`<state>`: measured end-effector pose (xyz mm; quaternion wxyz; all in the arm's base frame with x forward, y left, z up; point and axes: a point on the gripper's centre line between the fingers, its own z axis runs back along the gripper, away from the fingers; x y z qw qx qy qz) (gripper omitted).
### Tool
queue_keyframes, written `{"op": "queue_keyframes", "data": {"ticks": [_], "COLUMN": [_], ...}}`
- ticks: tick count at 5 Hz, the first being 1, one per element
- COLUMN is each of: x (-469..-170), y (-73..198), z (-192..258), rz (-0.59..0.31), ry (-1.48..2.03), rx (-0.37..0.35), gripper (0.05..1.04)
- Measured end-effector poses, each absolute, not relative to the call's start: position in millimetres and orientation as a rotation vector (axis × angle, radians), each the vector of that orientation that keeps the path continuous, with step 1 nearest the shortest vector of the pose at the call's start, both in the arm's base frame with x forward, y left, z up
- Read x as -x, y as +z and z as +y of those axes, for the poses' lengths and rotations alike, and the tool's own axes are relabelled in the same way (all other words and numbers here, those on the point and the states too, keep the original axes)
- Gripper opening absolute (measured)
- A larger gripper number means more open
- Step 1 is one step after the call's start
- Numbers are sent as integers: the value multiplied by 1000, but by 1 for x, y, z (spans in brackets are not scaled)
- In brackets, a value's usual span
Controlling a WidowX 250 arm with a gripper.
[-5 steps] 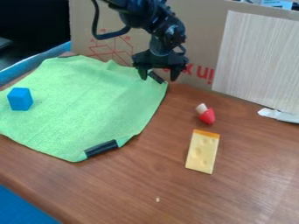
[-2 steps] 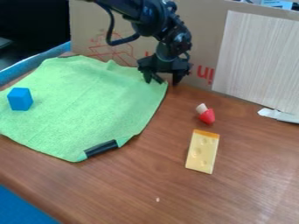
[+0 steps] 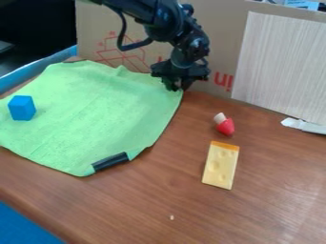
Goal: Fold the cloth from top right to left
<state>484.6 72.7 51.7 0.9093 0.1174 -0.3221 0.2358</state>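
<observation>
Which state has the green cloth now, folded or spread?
Spread. The green cloth lies in one broad layer on the table, with no corner turned over onto it.

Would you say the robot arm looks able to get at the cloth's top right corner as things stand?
Very likely yes: the gripper is right there and looks closed on that corner of the cloth, while the blue cube lies well away from it.

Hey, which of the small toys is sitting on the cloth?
The blue block: it rests on the cloth, while the cheese and the red toy lie on the table.
</observation>
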Motion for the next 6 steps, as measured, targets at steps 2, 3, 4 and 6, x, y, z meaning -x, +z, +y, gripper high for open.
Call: {"op": "queue_keyframes", "data": {"ticks": [2, 3, 4, 6], "x": [-461, -448, -440, -413], "y": [54, 63, 81, 124], "z": [75, 87, 94, 118], "rz": [-640, -647, -665, -729], "ry": [458, 467, 478, 498], "rx": [-198, -169, -124, -17], "gripper": [62, 51, 51, 50]}}
